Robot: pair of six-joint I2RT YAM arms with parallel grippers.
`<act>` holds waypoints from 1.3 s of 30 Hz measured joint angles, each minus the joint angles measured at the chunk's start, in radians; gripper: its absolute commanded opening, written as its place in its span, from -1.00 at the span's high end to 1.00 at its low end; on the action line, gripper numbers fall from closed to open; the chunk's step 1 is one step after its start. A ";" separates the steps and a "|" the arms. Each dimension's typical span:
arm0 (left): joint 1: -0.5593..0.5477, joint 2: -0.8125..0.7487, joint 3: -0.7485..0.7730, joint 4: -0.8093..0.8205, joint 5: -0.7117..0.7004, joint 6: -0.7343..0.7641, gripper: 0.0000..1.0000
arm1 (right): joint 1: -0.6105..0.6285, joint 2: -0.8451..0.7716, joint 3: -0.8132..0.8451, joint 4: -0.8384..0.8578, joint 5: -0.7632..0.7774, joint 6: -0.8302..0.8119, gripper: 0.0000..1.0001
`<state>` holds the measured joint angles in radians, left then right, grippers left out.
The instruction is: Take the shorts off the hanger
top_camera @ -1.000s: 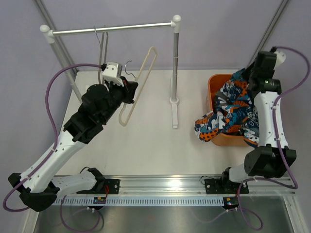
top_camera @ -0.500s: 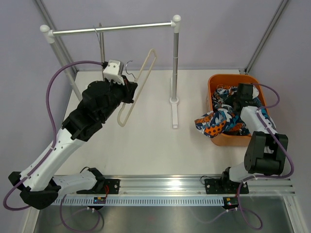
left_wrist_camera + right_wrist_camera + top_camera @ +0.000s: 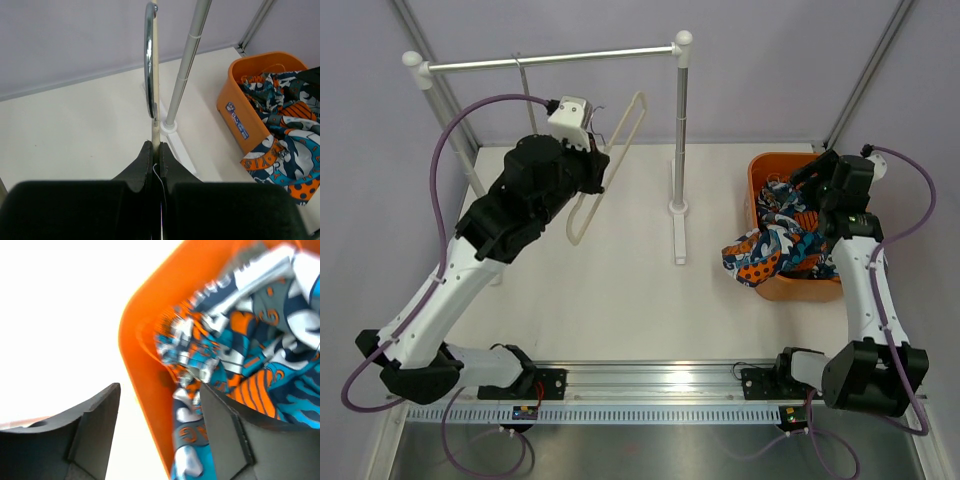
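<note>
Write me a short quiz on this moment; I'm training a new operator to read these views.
1. True or false: the shorts hang on the hanger.
2. The left gripper is shut on: A) the shorts, B) the hanger, C) nothing?
3. Where do the shorts lie, and how does the right gripper stand?
Key: 1 false; 2 B; 3 in the orange bin, spilling over its wall; open above it.

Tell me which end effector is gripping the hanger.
The left end effector, shut on the hanger; the right end effector is open above the shorts.
</note>
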<state>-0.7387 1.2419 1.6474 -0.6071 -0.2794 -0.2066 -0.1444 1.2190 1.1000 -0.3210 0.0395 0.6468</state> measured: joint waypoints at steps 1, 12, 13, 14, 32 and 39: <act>0.000 0.021 0.024 -0.001 -0.010 0.001 1.00 | 0.000 -0.015 0.012 -0.006 0.000 -0.004 -0.59; 0.016 0.245 0.237 0.001 -0.134 0.007 1.00 | 0.000 -0.198 0.077 -0.077 -0.059 -0.026 -0.65; 0.019 0.262 0.250 0.005 -0.145 0.008 1.00 | 0.000 -0.211 0.078 -0.082 -0.067 -0.026 -0.65; 0.021 0.274 0.259 0.008 -0.153 0.009 1.00 | 0.000 -0.223 0.078 -0.083 -0.075 -0.025 -0.65; 0.149 0.472 0.507 0.058 -0.180 0.034 1.00 | 0.000 -0.326 0.087 -0.097 -0.194 -0.041 -0.67; 0.203 0.525 0.512 0.087 -0.154 0.050 1.00 | 0.000 -0.326 0.087 -0.096 -0.218 -0.049 -0.67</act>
<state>-0.5354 1.7668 2.1597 -0.5201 -0.4332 -0.1566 -0.1444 0.8932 1.1870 -0.4171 -0.1783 0.5980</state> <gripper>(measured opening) 0.035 0.834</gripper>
